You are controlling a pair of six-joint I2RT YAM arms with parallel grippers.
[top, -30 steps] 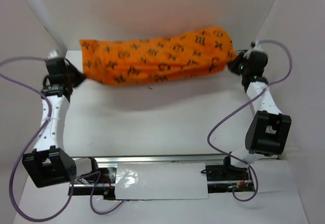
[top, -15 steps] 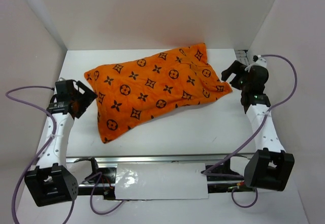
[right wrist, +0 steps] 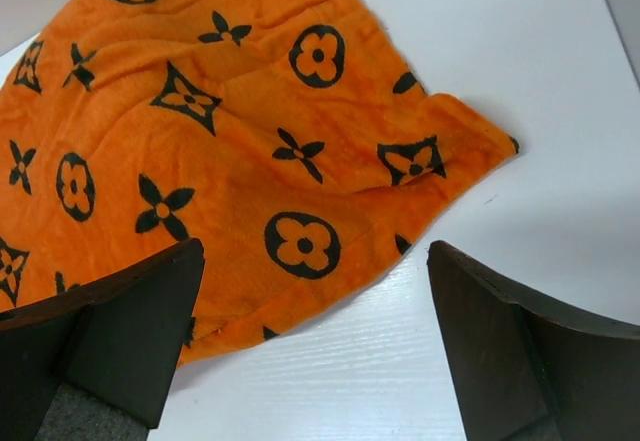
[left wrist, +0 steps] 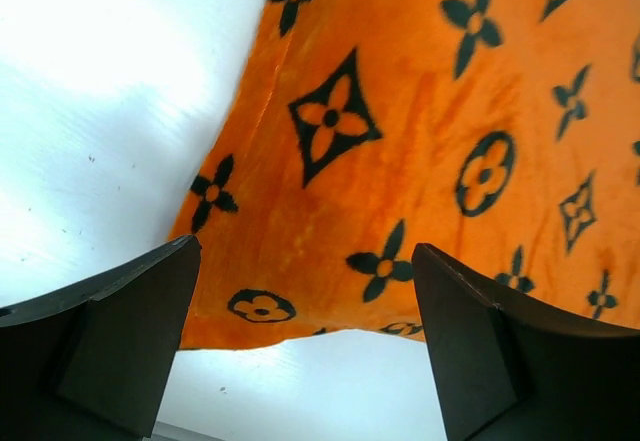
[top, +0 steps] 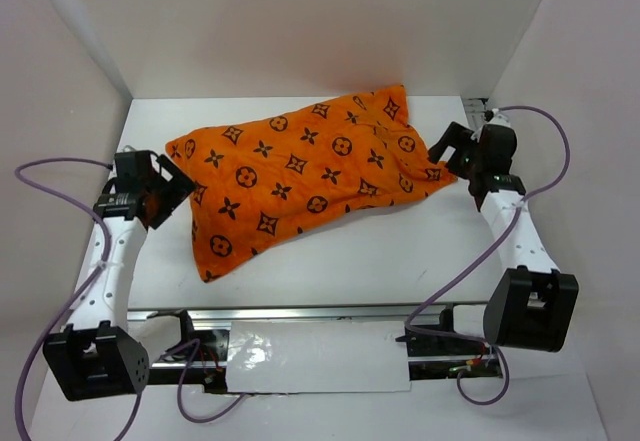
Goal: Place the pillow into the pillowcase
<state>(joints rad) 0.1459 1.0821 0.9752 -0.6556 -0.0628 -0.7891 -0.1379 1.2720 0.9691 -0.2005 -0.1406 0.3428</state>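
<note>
Orange pillowcase (top: 305, 181) is lying flat across the table (top: 330, 261). The left gripper (top: 170, 188) is hovering open-jawed at its left end. The right gripper (top: 447, 147) is gaping empty beside its right corner.

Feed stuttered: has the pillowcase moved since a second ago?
Yes. The pillowcase dropped from in front of the back wall onto the table, its near corner now closer to the front rail.
</note>
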